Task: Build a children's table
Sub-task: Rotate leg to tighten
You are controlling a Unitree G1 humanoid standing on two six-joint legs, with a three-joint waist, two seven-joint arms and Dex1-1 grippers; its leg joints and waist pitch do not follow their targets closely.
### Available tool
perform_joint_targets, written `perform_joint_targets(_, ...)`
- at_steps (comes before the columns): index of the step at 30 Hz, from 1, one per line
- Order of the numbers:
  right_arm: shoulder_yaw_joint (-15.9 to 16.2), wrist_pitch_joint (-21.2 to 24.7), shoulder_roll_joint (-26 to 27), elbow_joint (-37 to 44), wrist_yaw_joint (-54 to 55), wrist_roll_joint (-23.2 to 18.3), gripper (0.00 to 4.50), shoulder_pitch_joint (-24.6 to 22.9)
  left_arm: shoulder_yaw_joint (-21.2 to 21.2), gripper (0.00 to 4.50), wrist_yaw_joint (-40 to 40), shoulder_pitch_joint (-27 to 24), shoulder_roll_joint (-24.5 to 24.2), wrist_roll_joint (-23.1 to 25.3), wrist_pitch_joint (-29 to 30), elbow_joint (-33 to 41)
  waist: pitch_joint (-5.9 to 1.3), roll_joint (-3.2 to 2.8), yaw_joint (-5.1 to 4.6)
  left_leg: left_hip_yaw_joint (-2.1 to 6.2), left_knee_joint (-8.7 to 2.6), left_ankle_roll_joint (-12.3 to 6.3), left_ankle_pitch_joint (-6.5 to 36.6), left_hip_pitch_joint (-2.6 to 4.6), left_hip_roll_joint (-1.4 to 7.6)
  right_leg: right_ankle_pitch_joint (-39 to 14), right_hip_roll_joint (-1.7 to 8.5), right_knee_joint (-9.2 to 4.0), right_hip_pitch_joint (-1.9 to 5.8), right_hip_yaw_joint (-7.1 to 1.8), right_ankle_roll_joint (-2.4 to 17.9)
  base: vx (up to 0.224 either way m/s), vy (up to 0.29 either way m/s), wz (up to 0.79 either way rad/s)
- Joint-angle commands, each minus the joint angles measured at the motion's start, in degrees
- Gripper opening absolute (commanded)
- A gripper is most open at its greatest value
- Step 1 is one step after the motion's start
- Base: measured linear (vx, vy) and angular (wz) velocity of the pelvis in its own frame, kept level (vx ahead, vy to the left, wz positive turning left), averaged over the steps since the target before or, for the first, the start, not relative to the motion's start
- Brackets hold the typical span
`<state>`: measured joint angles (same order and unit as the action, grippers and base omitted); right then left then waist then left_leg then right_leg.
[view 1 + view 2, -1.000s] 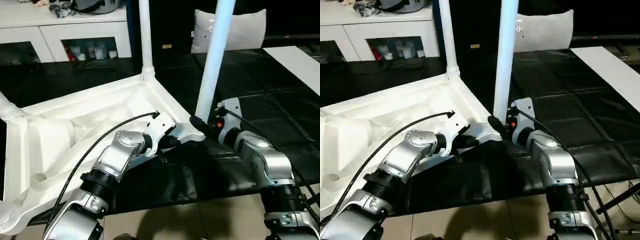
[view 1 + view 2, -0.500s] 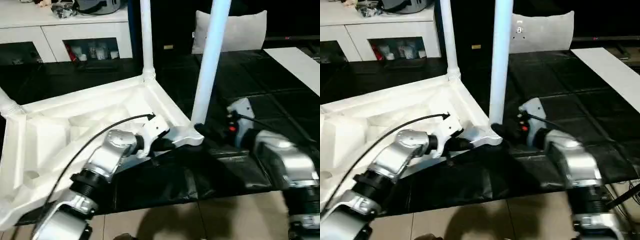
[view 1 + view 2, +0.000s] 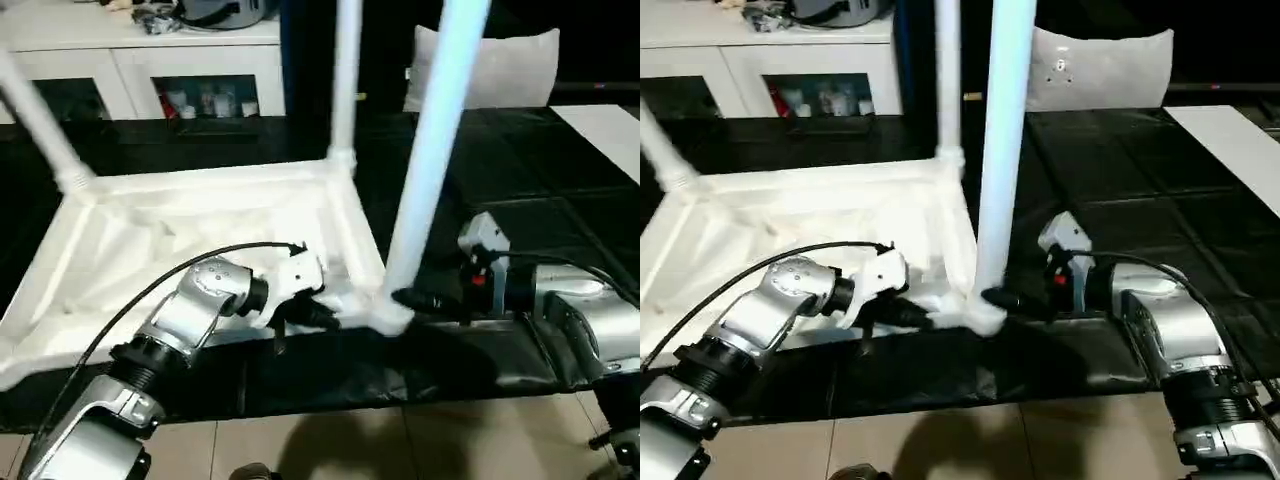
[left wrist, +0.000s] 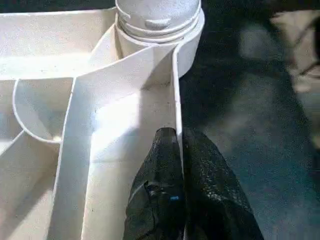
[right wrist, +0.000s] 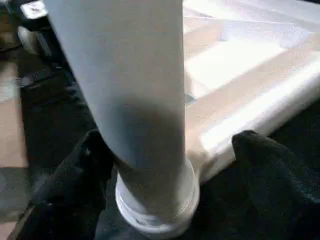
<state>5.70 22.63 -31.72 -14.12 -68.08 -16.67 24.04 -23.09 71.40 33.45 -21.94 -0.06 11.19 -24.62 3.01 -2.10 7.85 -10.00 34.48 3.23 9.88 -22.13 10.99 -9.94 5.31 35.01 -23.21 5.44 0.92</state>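
table top (image 3: 200, 215): white | legs (image 3: 432, 160): white | cushion (image 3: 500, 68): grey | pincer fingers (image 4: 165, 190): black

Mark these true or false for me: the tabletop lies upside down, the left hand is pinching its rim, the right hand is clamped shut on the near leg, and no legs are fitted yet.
1. The tabletop lies underside up. True.
2. The left hand is shut on the tabletop's rim wall near the corner socket. True.
3. The right hand is clamped tight on the near leg. False: its fingers stand apart on either side of the leg's base.
4. No legs are fitted yet. False: at least three stand in corner sockets.
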Motion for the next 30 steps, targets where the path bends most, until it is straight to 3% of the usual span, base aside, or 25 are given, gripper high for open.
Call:
perform_joint_targets(1, 1.05, 1.53, -0.66, 1.71, -1.99, -1.56, 3.78, -0.47, -1.52, 0.00, 3.59, 0.63, -0.11, -0.62, -1.57, 2.65, -4.21, 0.78, -0.12, 0.46, -3.76, -3.45, 11.12, 1.12, 2.38, -14.79, 3.56, -4.34, 2.98, -2.83, 11.08, 0.000, 0.000, 0.00)
perform_joint_targets(16, 2.92, 5.24, -1.01, 3.97, -5.18, -3.39, 2.34, -1.48, -1.11, 0.00, 3.95, 0.58, -0.04, -0.83, -2.27, 1.56, -4.26, 0.89, 0.38, 0.54, -3.82, -2.97, 10.44, 1.01, 2.37, -15.23, 3.60, -4.38, 3.00, -2.86, 10.25, 0.000, 0.000, 0.00)
perform_joint_targets(21, 1.60, 9.82, 1.15, 6.99, -1.70, -5.30, 2.09, -3.13, -0.33, 0.00, 1.87, 0.44, 1.08, -1.14, 0.11, 1.48, -4.20, 0.93, 0.51, 0.59, -3.90, -2.51, 10.80, 1.02, 2.35, -16.94, 3.70, -4.53, 2.97, -2.87, 9.59, 0.000, 0.000, 0.00)
perform_joint_targets(26, 0.53, 10.63, 6.65, 4.99, 11.78, -1.03, 2.07, -2.15, 1.23, 0.00, -5.76, 1.79, 4.68, 0.19, 5.23, -0.49, -3.83, 1.02, -0.11, 0.67, -4.21, -0.96, 13.24, 1.23, 2.14, -21.72, 3.69, -5.12, 2.68, -2.70, 8.41, 0.000, 0.000, 0.00)
perform_joint_targets(28, -0.37, 11.76, 9.08, 2.70, 18.04, 0.93, 2.05, -0.67, 2.08, 0.00, -9.18, 2.44, 6.45, 0.50, 7.47, -1.32, -3.67, 1.11, -0.86, 0.85, -4.32, 0.37, 14.97, 1.37, 1.81, -26.52, 3.81, -5.65, 2.69, -2.45, 6.83, 0.000, 0.000, 0.00)
perform_joint_targets(30, -1.77, 12.66, 11.64, 0.80, 24.32, 2.54, 2.04, 0.77, 3.05, 0.00, -12.33, 3.01, 8.27, 0.52, 9.48, -1.91, -3.64, 0.99, -1.74, 0.94, -4.35, 0.71, 15.58, 1.30, 1.68, -27.57, 3.69, -5.97, 2.64, -2.34, 6.01, 0.000, 0.000, 0.00)
